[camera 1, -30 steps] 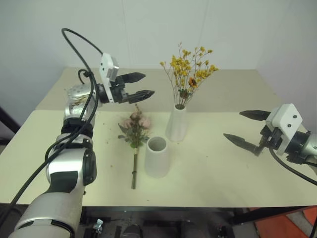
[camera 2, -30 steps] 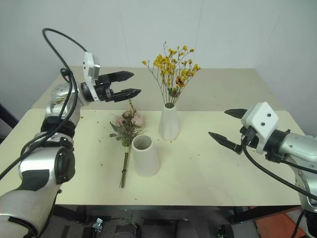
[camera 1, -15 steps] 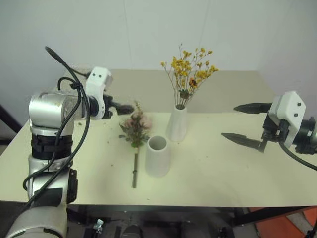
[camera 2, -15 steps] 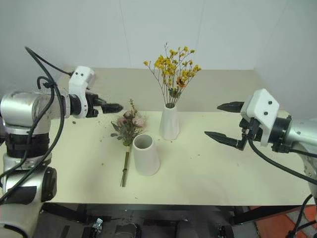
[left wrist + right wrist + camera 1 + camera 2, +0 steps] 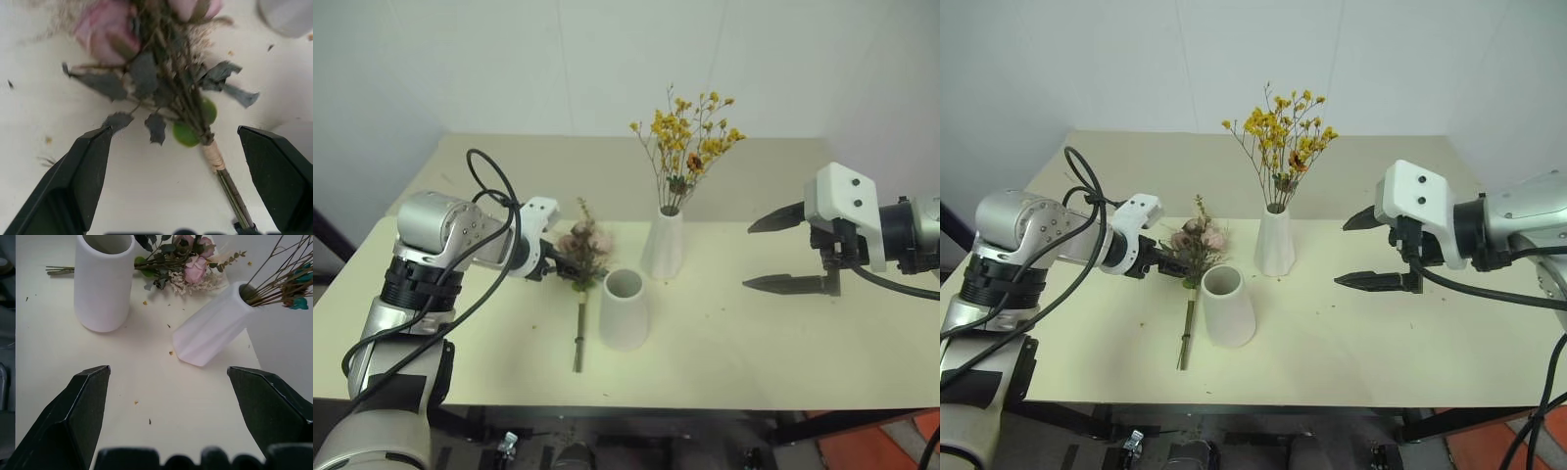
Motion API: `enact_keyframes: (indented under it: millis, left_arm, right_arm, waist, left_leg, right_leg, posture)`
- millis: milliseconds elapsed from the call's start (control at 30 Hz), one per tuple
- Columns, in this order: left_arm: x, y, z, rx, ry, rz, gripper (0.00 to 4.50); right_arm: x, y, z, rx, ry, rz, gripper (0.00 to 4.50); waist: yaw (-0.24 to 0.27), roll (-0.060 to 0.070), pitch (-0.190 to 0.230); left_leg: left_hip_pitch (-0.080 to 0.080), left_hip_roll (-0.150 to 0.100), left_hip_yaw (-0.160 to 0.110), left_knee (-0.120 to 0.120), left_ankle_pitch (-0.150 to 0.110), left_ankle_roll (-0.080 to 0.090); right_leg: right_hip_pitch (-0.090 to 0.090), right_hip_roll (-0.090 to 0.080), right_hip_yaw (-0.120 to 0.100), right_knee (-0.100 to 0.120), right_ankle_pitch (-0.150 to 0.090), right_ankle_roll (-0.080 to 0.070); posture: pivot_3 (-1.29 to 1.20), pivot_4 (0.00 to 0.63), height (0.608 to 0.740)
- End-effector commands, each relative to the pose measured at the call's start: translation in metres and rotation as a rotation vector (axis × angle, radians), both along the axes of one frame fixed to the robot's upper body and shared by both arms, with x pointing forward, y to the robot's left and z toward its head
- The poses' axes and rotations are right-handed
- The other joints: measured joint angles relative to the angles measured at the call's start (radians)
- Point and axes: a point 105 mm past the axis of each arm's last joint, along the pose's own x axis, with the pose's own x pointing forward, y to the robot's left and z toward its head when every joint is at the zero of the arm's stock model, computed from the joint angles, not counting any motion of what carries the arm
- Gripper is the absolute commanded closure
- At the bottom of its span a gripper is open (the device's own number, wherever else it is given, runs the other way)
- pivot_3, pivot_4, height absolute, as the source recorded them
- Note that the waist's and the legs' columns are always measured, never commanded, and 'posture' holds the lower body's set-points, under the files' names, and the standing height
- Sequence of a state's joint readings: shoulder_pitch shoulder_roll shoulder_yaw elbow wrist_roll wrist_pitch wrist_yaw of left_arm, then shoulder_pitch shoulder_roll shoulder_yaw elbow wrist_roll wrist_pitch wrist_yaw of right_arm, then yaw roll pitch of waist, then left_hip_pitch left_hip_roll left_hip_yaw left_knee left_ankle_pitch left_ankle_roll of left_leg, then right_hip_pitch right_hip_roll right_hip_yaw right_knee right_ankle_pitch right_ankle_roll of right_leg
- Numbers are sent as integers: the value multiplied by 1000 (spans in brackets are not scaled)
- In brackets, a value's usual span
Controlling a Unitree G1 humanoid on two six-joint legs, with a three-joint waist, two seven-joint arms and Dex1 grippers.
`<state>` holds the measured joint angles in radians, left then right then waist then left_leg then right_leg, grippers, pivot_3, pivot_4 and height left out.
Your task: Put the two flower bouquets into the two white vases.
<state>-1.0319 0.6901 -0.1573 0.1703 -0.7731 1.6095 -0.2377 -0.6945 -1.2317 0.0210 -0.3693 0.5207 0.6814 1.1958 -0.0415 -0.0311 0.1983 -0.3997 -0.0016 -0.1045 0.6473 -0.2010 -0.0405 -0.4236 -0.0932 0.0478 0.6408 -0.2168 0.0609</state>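
Lying flat on the desk (image 5: pixel 754 343), the pink rose bunch (image 5: pixel 581 247) points its long stem toward the near edge, just beside the shorter vase (image 5: pixel 625 309), which stands empty. The left pincer (image 5: pixel 551 262) hovers at the bunch's left side, fingers spread wide; in the left wrist view the leaves and bound stem sit between the two fingertips (image 5: pixel 93 161), untouched. Behind, the taller vase (image 5: pixel 664 243) holds the yellow spray (image 5: pixel 690 137). The right pincer (image 5: pixel 781 251) hangs well apart to the right, fingers spread and holding nothing.
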Motion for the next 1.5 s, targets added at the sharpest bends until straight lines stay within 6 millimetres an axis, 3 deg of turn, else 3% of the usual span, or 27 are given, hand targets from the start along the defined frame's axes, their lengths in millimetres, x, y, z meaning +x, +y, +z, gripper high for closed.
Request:
enact_keyframes:
  millis: [33,300,933,1033,1367,1433,1500]
  left_arm:
    - [5,-8,8,-29,14,20,12]
    - [9,-32,-7,-59,139,33,12]
    - [17,-33,-35,-35,316,194,12]
    - [17,-34,-38,-32,326,193,601]
    - [16,-41,-49,-73,371,208,3765]
    - [18,-41,-48,-71,360,218,4269]
    - [21,-38,-43,-64,330,232,4352]
  right_arm:
    - [1,-1,9,6,-49,-17,0]
    - [6,-6,4,31,-62,-72,0]
    - [8,-11,-1,83,-76,-135,0]
    - [9,-12,-1,96,-77,-147,0]
    - [13,-13,-3,108,-81,-165,0]
    - [14,-14,-3,108,-81,-169,0]
    - [14,-15,-4,109,-82,-173,0]
  waist:
    - [4,0,0]
    - [4,0,0]
    - [4,0,-1]
    - [2,0,-1]
    - [19,0,-1]
    - [22,0,-1]
    - [22,0,-1]
  left_leg:
    - [0,0,0,0,0,0]
    - [0,0,0,0,0,0]
    - [2,-1,0,0,0,0]
    - [2,-1,0,0,0,-1]
    - [1,-2,0,0,0,-1]
    - [1,-2,0,0,0,-1]
    - [1,-2,0,0,0,-1]
  right_leg:
    - [0,0,0,0,0,0]
    - [0,0,0,0,0,0]
    - [2,-1,0,0,0,0]
    - [2,0,0,0,0,0]
    - [2,-1,0,0,0,0]
    - [2,-1,0,0,0,0]
    - [2,-1,0,0,0,0]
  posture:
    - [0,150,740]
    - [0,150,740]
    - [0,150,740]
    - [0,150,740]
    - [0,150,740]
    - [0,150,740]
    - [0,150,740]
